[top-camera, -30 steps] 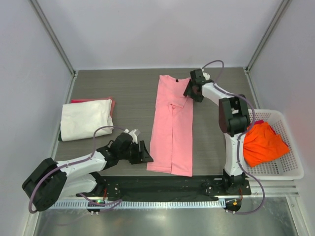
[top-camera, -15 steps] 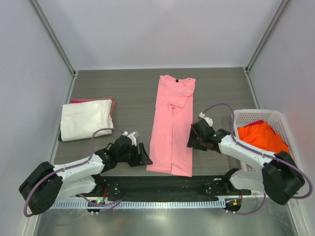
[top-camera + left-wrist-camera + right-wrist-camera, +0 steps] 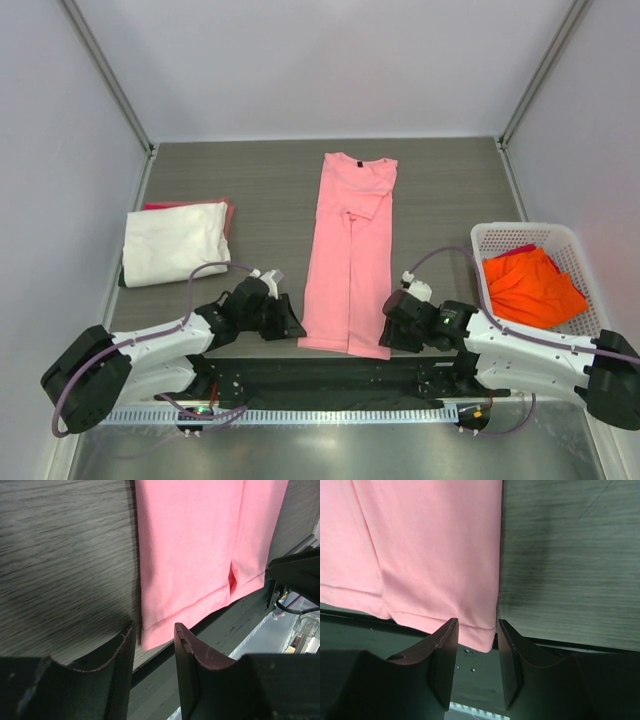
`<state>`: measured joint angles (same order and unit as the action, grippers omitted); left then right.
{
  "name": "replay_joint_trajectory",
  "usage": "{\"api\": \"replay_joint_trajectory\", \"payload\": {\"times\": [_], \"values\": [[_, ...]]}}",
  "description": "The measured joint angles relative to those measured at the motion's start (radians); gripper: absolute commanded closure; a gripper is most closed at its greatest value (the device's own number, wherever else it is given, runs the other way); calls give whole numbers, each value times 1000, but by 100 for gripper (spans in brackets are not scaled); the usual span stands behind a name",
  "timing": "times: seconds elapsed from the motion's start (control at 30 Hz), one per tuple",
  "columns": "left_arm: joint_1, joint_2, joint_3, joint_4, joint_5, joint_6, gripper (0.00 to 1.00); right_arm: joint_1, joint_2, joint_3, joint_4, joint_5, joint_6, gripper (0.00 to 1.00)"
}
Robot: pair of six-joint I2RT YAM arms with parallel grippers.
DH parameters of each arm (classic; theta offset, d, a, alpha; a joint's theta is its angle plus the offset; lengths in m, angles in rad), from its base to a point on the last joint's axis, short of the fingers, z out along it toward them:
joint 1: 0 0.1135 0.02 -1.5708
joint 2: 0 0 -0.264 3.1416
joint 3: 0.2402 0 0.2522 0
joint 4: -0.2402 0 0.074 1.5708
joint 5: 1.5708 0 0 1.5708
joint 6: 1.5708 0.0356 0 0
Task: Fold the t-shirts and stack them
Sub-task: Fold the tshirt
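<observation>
Dark grey wood-grain table (image 3: pixel 270 190), fine grain running left to right, matt and evenly lit. Closed in at the back and on both sides by pale, plain walls (image 3: pixel 320 70), with slanting metal posts (image 3: pixel 105 70) in the far corners. Along the near edge, a black strip (image 3: pixel 330 372) carrying both arm bases, then a ribbed metal rail (image 3: pixel 330 415).

Down the middle of the table, the pink shirt (image 3: pixel 350 260), folded into a long narrow band. Collar toward the back wall, hem at the near edge and lapping the black strip, one sleeve folded in across the chest.

At left, well apart from it, a folded cream-white shirt (image 3: pixel 172 242) stacked on a red shirt (image 3: pixel 230 207), with only a thin red margin showing at the far and right sides. At right, a white mesh basket (image 3: pixel 560 228) beside the side wall, with a crumpled orange shirt (image 3: pixel 530 285) inside.

Left gripper (image 3: pixel 285 322) low over the wood at the near left corner of the pink hem. In its wrist view, fingers (image 3: pixel 120 655) parted by a narrow gap, hem corner showing between them, nothing clamped. Right gripper (image 3: pixel 392 330) low at the near right corner, likewise parted, hem corner in the gap, not gripped.
</observation>
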<state>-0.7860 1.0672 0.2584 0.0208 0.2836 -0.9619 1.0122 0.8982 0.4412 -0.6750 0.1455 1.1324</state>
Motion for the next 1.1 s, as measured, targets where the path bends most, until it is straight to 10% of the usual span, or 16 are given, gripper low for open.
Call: {"api": "replay_joint_trajectory", "payload": {"times": [0.2,0.47,0.77,1.1], "values": [[0,2,-3,8,5,0,61,66,83,4,-4,0,50,61],[-6,35,-3,26,16,-3,79,85,101,1,34,-5,74,99],[-13,47,-5,28,32,-5,100,85,47,0,31,-3,78,99],[-4,43,16,28,83,-30,100,82,-29,11,-8,108,73,99]]}}
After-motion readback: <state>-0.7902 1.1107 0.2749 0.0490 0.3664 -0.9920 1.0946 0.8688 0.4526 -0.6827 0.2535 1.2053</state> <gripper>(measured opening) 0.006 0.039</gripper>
